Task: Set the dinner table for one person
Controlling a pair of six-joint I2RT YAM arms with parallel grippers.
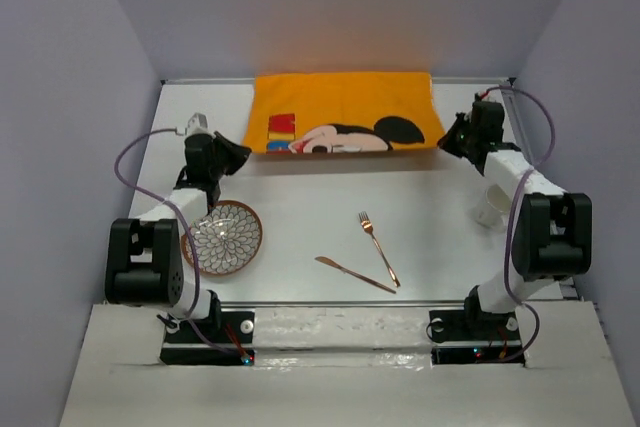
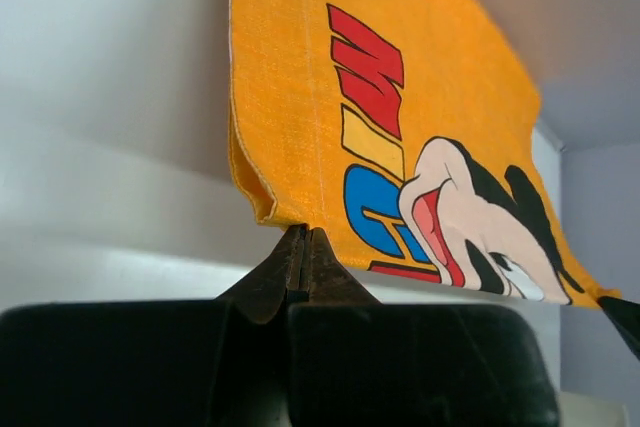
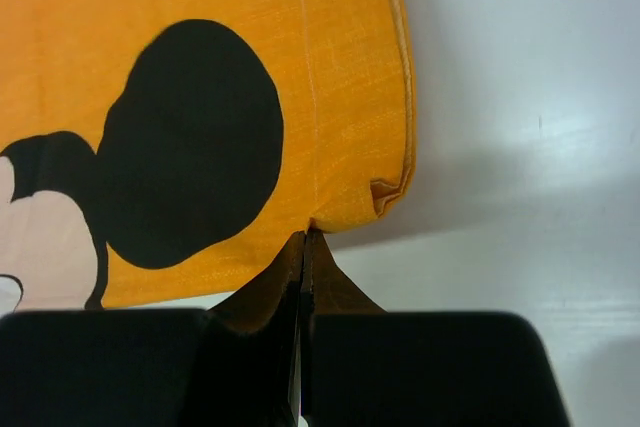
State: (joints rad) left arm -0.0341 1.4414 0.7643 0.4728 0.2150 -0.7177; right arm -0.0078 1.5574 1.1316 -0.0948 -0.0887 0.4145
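Observation:
The orange Mickey Mouse cloth mat (image 1: 345, 112) is held in the air over the far middle of the white dinner table (image 1: 420, 207). My left gripper (image 1: 243, 153) is shut on the mat's near left corner (image 2: 290, 212). My right gripper (image 1: 445, 137) is shut on its near right corner (image 3: 345, 209). The near edge of the mat is lifted well off the table. A patterned plate (image 1: 224, 237) sits near the left arm. A copper fork (image 1: 379, 248) and knife (image 1: 355, 274) lie in the near middle.
A clear cup (image 1: 490, 204) stands under the right arm at the right side. Grey walls enclose the table on three sides. The arm bases sit at the near edge.

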